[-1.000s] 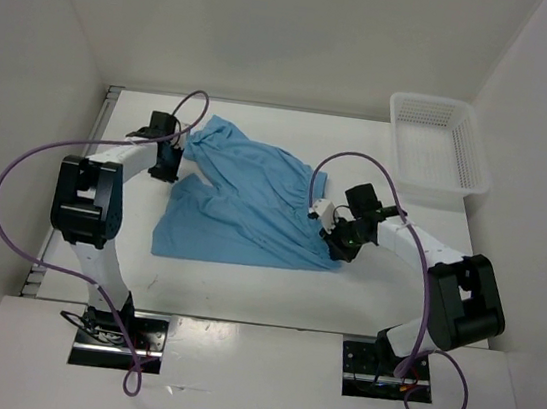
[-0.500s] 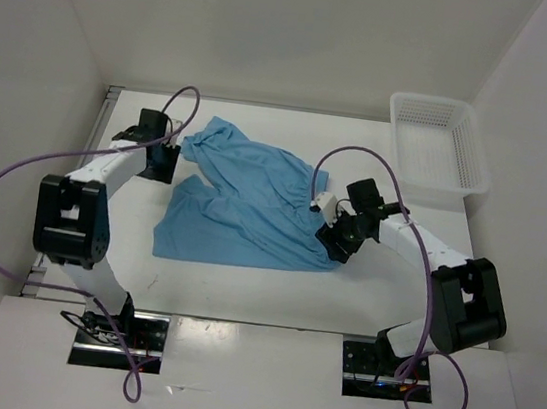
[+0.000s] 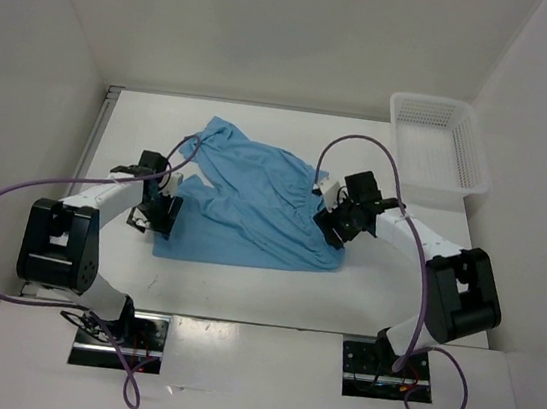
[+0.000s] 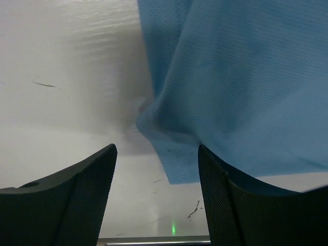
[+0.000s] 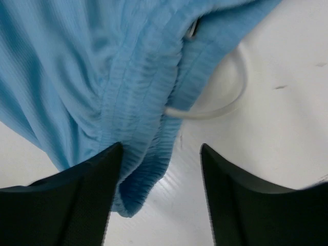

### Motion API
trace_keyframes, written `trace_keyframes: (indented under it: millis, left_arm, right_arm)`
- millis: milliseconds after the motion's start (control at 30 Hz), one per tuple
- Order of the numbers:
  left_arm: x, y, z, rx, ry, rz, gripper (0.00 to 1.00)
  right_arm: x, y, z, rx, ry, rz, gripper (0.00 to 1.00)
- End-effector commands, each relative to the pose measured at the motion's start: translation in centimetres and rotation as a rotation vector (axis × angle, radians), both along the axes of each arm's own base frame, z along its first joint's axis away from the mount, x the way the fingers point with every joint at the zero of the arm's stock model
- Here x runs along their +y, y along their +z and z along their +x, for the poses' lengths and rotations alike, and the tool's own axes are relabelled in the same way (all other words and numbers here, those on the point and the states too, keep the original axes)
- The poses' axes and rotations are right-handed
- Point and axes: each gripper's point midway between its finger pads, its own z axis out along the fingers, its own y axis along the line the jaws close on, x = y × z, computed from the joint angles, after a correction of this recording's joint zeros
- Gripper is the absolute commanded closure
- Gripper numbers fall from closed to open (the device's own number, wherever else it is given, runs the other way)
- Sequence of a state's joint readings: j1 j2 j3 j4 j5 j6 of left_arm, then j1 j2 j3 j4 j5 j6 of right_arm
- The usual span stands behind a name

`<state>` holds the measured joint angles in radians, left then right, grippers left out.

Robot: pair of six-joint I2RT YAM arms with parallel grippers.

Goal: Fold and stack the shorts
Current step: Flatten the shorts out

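Judging by how they slump in soft ridges, we take the sky-blue shorts (image 3: pixel 254 197) to be light, limp and quick to bunch or slide. They lie spread and rumpled on the white counter (image 3: pixel 243 286) in the middle of the overhead view. We would pinch them at firm edges: the gathered waistband (image 5: pixel 146 102), thick enough to hold, and the hem corner (image 4: pixel 179 169). The right end effector (image 5: pixel 161 154) hangs released, its fingers astride that waistband. The white drawstring cord (image 5: pixel 205 114) loops loose just beside it and could snag. The left end effector (image 4: pixel 156 154) is released too, fingers spread over the hem corner at the cloth's lower-left edge in the overhead view. The white mesh basket (image 3: pixel 436 184) sits at the upper right, well apart from the cloth, and we see nothing in it.
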<state>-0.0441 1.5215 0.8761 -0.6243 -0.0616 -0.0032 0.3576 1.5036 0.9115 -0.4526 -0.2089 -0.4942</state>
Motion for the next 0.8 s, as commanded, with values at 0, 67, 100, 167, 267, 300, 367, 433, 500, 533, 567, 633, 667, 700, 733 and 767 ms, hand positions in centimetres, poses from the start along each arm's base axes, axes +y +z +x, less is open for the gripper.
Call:
trace_keyframes:
  millis: [0, 67, 100, 167, 267, 300, 367, 433, 500, 533, 567, 633, 667, 700, 733, 767]
  left_arm:
    - [-1.5, 0.0, -0.3, 0.013, -0.022, -0.082, 0.28]
    - [-2.5, 0.0, -0.7, 0.026, -0.041, -0.127, 0.28]
    - [-3.0, 0.0, -1.0, 0.038, -0.048, -0.159, 0.28]
    - [-3.7, -0.1, -1.4, 0.062, -0.054, -0.198, 0.35]
    - [-5.2, -0.5, -3.0, 0.119, -0.066, -0.287, 0.49]
    - [-5.5, -0.8, -3.9, 0.147, -0.065, -0.306, 0.62]
    - [-6.1, -1.2, -4.9, 0.174, -0.076, -0.327, 0.79]
    - [-5.9, -1.5, -5.0, 0.171, -0.074, -0.317, 0.96]
    - [-5.7, -1.4, -4.8, 0.159, -0.074, -0.302, 1.00]
    - [-5.4, -1.6, -5.1, 0.168, -0.071, -0.291, 1.00]
    - [-5.0, -1.7, -5.1, 0.167, -0.066, -0.266, 1.00]
    - [-4.4, -1.4, -5.3, 0.165, -0.061, -0.232, 1.00]
    - [-3.5, -1.5, -5.6, 0.177, -0.051, -0.181, 1.00]
    - [-2.9, -1.9, -6.5, 0.189, -0.046, -0.150, 1.00]
    - [-2.3, -2.0, -6.9, 0.189, -0.041, -0.119, 1.00]
    - [-1.5, -2.2, -7.4, 0.193, -0.043, -0.059, 1.00]
  right_arm:
    - [-2.0, -2.5, -1.4, 0.024, 0.070, -0.118, 0.36]
    - [-2.8, -3.5, -2.8, 0.056, 0.138, -0.162, 0.46]
    - [-3.2, -3.7, -3.7, 0.087, 0.161, -0.181, 0.57]
    - [-3.2, -3.9, -4.7, 0.113, 0.200, -0.178, 0.65]
    - [-3.1, -3.6, -5.4, 0.123, 0.222, -0.163, 0.75]
    - [-3.1, -3.6, -5.4, 0.120, 0.231, -0.165, 0.76]
    - [-3.1, -3.6, -5.4, 0.120, 0.231, -0.165, 0.79]
    - [-3.1, -3.6, -5.4, 0.117, 0.239, -0.168, 0.85]
    - [-3.1, -3.4, -4.9, 0.098, 0.263, -0.174, 0.92]
    - [-3.2, -3.4, -5.1, 0.111, 0.279, -0.183, 1.00]
    - [-3.3, -3.5, -5.3, 0.116, 0.297, -0.191, 1.00]
    - [-3.5, -3.6, -5.9, 0.132, 0.346, -0.200, 1.00]
    - [-3.9, -3.7, -6.8, 0.166, 0.364, -0.212, 1.00]
    - [-3.8, -3.5, -7.1, 0.162, 0.407, -0.223, 1.00]
    - [-4.0, -3.5, -7.4, 0.172, 0.423, -0.230, 1.00]
    - [-4.5, -3.8, -7.8, 0.183, 0.434, -0.251, 1.00]
